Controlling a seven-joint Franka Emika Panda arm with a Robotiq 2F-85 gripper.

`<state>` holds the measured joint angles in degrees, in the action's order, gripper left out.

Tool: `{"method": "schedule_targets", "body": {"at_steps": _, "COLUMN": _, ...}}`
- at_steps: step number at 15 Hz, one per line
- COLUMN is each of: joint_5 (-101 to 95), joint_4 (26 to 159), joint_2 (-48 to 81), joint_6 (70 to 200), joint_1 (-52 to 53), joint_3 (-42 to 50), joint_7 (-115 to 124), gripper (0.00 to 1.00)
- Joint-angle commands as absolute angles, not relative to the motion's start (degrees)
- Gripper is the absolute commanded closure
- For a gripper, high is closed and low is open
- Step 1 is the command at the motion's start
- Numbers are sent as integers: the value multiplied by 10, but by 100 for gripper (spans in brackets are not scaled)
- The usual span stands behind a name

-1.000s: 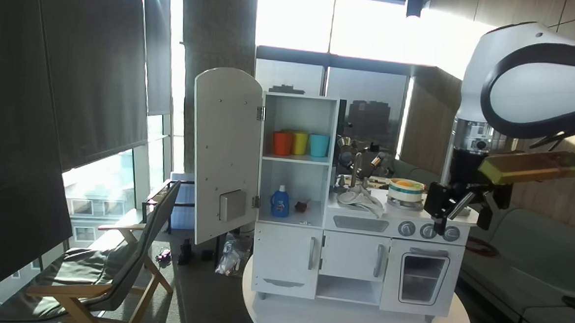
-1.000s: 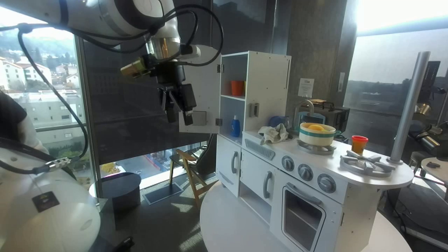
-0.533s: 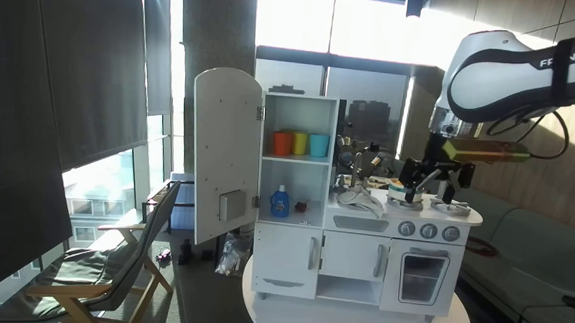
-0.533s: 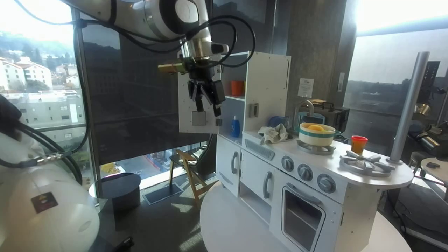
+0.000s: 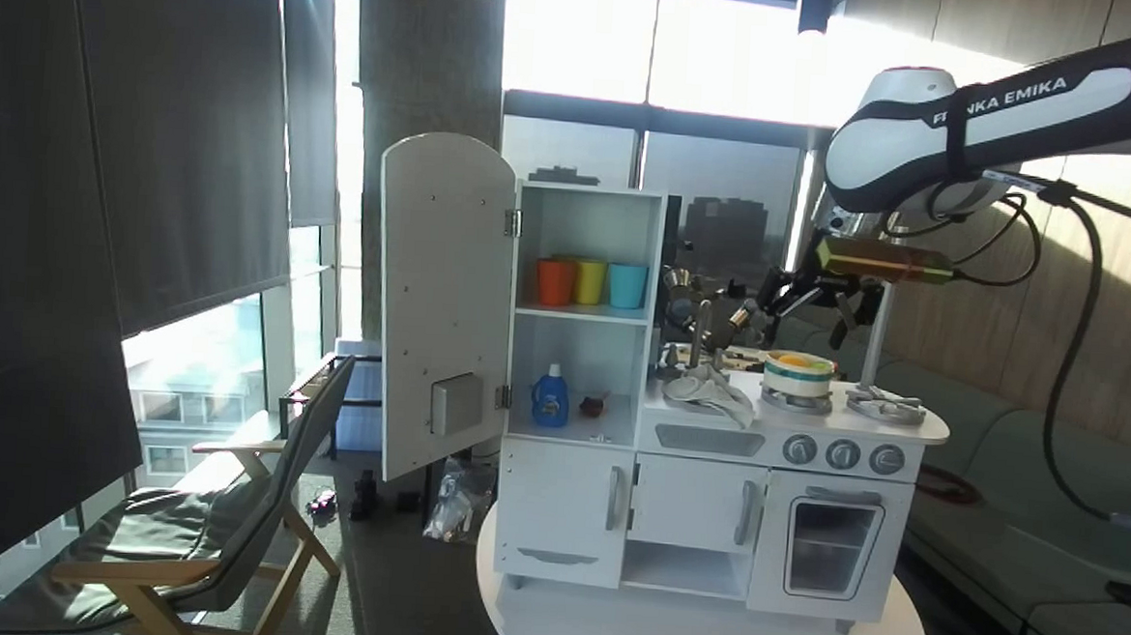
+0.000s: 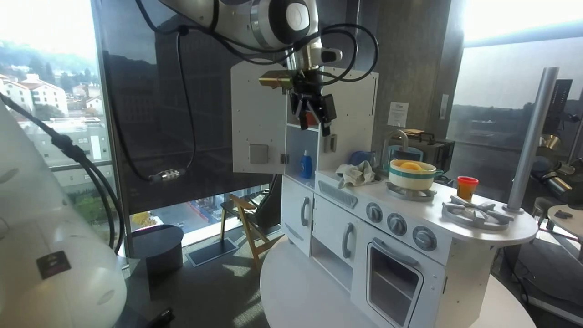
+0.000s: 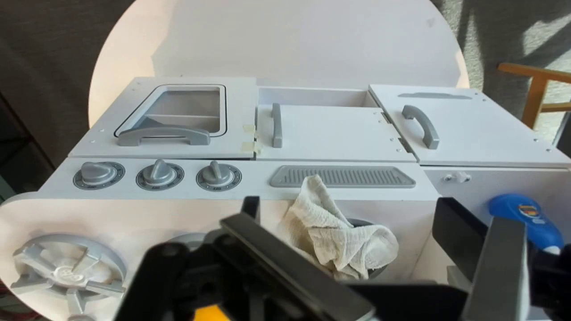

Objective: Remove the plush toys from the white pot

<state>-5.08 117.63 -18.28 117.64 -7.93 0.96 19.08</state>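
The white pot [image 5: 797, 382], round with a teal stripe, stands on a burner of the toy kitchen; it shows in both exterior views [image 6: 412, 181]. Plush toys lie inside it: an orange lump [image 6: 411, 166] and a yellowish-green one [image 5: 819, 366], partly hidden by the rim. My gripper [image 5: 805, 336] is open and empty, high above the kitchen and apart from the pot; in an exterior view the gripper [image 6: 315, 129] is up and left of the pot. In the wrist view, its spread fingers [image 7: 351, 207] hide the pot; an orange patch [image 7: 210, 314] shows between gripper parts.
A pale cloth [image 7: 343, 240] lies over the sink beside a faucet [image 6: 403, 136]. A red-lidded orange tub [image 6: 467, 187], a second burner [image 6: 478, 214] and a metal pole [image 6: 535, 136] stand right. The tall cabinet's open door [image 5: 445, 302] sticks out; cups [image 5: 590, 283] and a blue bottle [image 5: 551, 399] stand inside.
The arm has swung left and up in an exterior view and rightward in the opposite exterior view, nearer the pot's side. The gripper has stopped covering the pot. It stays open.
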Motion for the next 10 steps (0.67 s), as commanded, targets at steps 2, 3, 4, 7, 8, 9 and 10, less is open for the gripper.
{"method": "schedule_targets", "body": {"at_steps": 2, "joint_5": -36, "joint_4": 1053, "joint_2": -91, "joint_6": 1176, "joint_1": -85, "joint_3": 32, "joint_7": 203, "gripper": 0}}
{"method": "schedule_targets", "body": {"at_steps": 3, "joint_5": -32, "joint_4": 1043, "joint_2": -84, "joint_6": 1174, "joint_1": -82, "joint_3": 37, "joint_7": 188, "gripper": 0}}
{"method": "schedule_targets", "body": {"at_steps": 4, "joint_5": -47, "joint_4": 1091, "joint_2": -114, "joint_6": 1178, "joint_1": -80, "joint_3": 33, "joint_7": 198, "gripper": 0}}
{"method": "schedule_targets", "body": {"at_steps": 7, "joint_5": -47, "joint_4": 1087, "joint_2": -102, "joint_6": 1178, "joint_1": -80, "joint_3": 36, "joint_7": 197, "gripper": 0}}
{"method": "schedule_targets", "body": {"at_steps": 8, "joint_5": -47, "joint_4": 1087, "joint_2": -103, "joint_6": 1177, "joint_1": -80, "joint_3": 36, "joint_7": 197, "gripper": 0}}
{"method": "schedule_targets", "body": {"at_steps": 9, "joint_5": -47, "joint_4": 1087, "joint_2": -103, "joint_6": 1177, "joint_1": -79, "joint_3": 36, "joint_7": 197, "gripper": 0}}
{"method": "schedule_targets", "body": {"at_steps": 10, "joint_5": -47, "joint_4": 1087, "joint_2": -103, "joint_6": 1177, "joint_1": -79, "joint_3": 35, "joint_7": 197, "gripper": 0}}
